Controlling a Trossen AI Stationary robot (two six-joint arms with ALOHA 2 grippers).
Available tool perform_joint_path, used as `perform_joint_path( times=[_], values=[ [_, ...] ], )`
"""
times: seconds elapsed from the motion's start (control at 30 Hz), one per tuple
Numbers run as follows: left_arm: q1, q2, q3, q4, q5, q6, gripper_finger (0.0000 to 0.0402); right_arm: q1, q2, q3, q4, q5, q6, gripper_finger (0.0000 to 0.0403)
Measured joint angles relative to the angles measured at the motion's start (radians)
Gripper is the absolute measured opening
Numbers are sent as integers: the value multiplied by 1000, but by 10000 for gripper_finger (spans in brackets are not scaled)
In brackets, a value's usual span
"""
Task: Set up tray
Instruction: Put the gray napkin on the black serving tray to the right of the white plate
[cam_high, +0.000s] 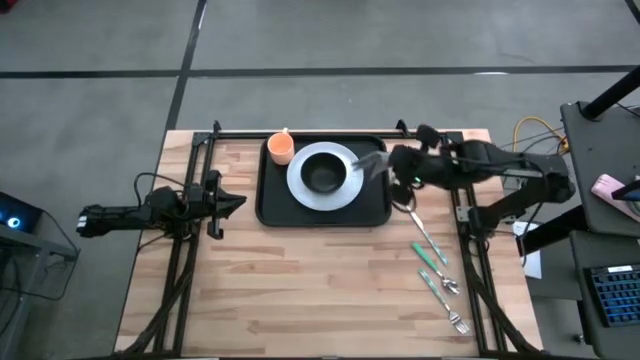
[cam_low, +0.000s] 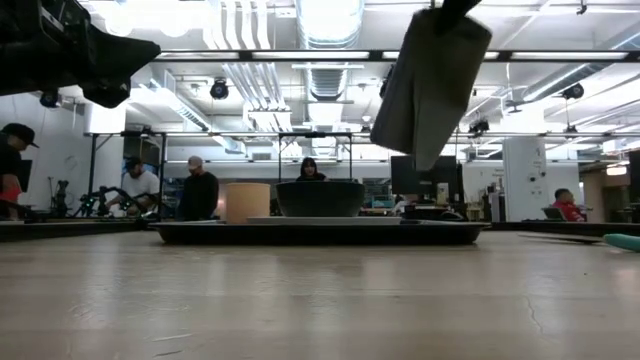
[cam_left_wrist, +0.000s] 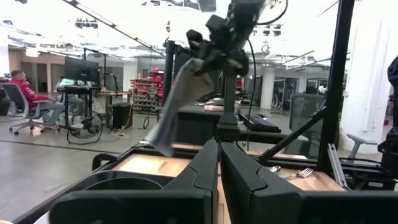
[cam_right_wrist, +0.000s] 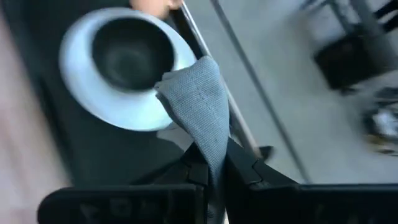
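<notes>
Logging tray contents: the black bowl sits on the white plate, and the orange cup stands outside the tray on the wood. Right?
Not quite. In the high view the orange cup stands inside the tray, at its corner beside the white plate. The black bowl is on the plate.

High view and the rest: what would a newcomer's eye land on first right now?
First, the grey napkin dangling in the air from the right gripper, whose fingers are shut on it, above the right end of the black tray. Next, the white plate on the tray with the dark bowl on it and the orange cup beside it. The left gripper waits shut, left of the tray.
</notes>
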Motion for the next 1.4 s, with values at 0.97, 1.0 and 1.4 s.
perform_joint_path(
  times=[0.97, 1.0, 1.4],
  values=[
    [0, 0, 0, -1, 0, 0, 1, -469, 262, -184, 303, -291, -364, 11],
    [0, 0, 0, -1, 0, 0, 1, -464, 261, -202, 299, -301, -354, 11],
    [0, 0, 0, -1, 0, 0, 1, -392, 233, -333, 237, -438, -269, 11]
  ],
)
